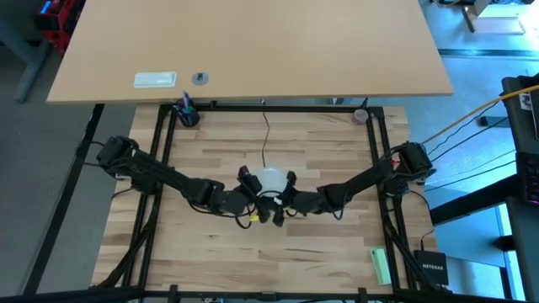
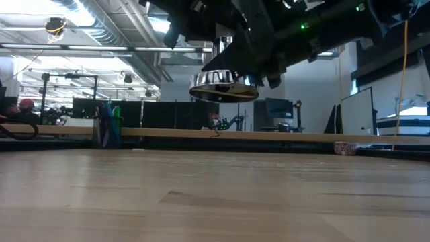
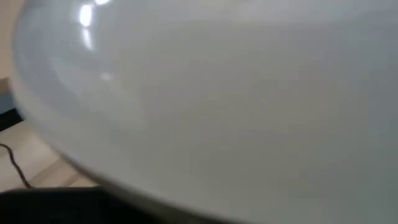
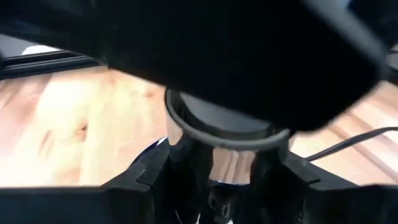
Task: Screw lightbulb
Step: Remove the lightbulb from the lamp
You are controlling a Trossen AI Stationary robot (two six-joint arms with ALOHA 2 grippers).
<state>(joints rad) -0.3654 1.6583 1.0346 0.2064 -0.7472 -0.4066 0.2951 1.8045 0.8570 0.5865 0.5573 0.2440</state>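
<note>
- The bulb is held in the air over the middle of the table, between the two grippers; from above its white dome shows.
- In the left wrist view the bulb fills nearly the whole picture as a frosted white curve.
- The left gripper comes in from the left, its fingers closed on the bulb.
- The socket hangs well above the table top in the low view, its wide shiny rim facing down, dark arm parts just above it.
- In the right wrist view the socket is a silvery cylinder between the right arm's open dark fingers.
- The right gripper comes in from the right, just beside the left one, open around the socket.
- A thin black cord runs from the socket toward the far edge of the table.
- A cup with pens stands at the far left corner.
- A green object lies near the near right corner.
</note>
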